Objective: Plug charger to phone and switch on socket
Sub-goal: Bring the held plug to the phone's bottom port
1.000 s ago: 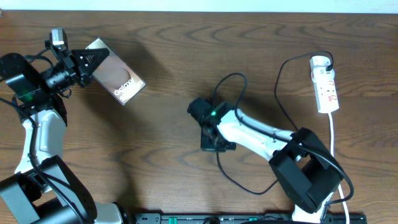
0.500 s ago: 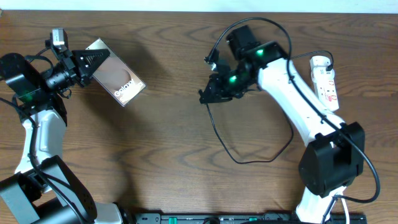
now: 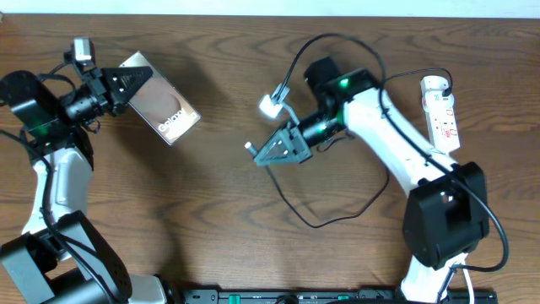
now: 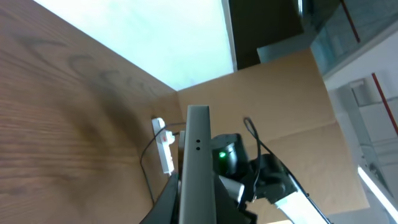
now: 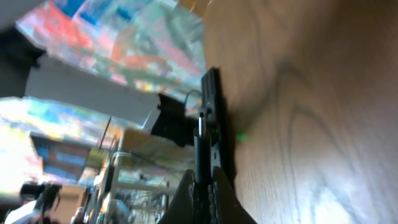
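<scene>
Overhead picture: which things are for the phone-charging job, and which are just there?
For the job:
the phone, held in the left gripper
the charger, held in the right gripper
the socket, at the table's far right

Just there:
the table
the black rail along the bottom edge
the right arm's own thick cable

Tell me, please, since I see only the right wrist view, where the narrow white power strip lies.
Observer: Overhead, the narrow white power strip lies near the table's far right edge.
Operator: Is the phone gripped?
Observer: Yes; the left end effector clamps the brownish-grey rectangular phone at its unlettered end.
Operator: And the plug?
Observer: The right end effector holds the thin black charger cable; the phone's "Galaxy" end lies nearest it.
</scene>
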`<action>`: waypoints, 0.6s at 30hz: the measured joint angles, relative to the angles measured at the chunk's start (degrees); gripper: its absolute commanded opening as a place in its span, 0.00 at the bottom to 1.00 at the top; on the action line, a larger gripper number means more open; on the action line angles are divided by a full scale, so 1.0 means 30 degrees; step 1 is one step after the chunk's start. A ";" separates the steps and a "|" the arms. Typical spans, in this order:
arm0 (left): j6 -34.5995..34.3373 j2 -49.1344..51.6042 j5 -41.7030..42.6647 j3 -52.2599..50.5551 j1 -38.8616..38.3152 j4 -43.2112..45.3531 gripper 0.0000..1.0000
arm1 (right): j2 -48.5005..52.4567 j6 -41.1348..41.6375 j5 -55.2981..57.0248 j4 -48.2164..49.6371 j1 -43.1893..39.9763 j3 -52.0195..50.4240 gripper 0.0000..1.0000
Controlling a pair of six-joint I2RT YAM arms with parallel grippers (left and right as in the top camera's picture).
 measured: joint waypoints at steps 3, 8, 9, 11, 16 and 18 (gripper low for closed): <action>0.0160 0.0000 0.0000 0.0000 -0.0612 0.0066 0.07 | 0.0000 -0.0306 -0.0911 0.1224 0.0685 -0.1239 0.01; 0.0270 0.0000 -0.0015 0.0000 -0.1770 0.0182 0.07 | 0.0000 -0.0510 -0.2565 0.2973 0.1319 -0.2310 0.01; 0.0270 0.0000 -0.0022 0.0000 -0.1974 0.0182 0.07 | 0.0000 -0.0466 -0.2863 0.3351 0.1399 -0.2324 0.01; 0.0270 0.0000 -0.0087 0.0000 -0.2426 0.0182 0.07 | 0.0000 -0.0044 -0.3300 0.4204 0.1421 -0.2331 0.01; 0.0313 0.0000 -0.0758 0.0000 -0.3439 0.0189 0.07 | 0.0000 0.2164 -0.3993 0.6907 0.1435 -0.2375 0.01; 0.0321 0.0000 -0.1122 0.0000 -0.3752 0.0197 0.07 | 0.0000 0.3300 -0.4131 0.8058 0.1435 -0.2382 0.01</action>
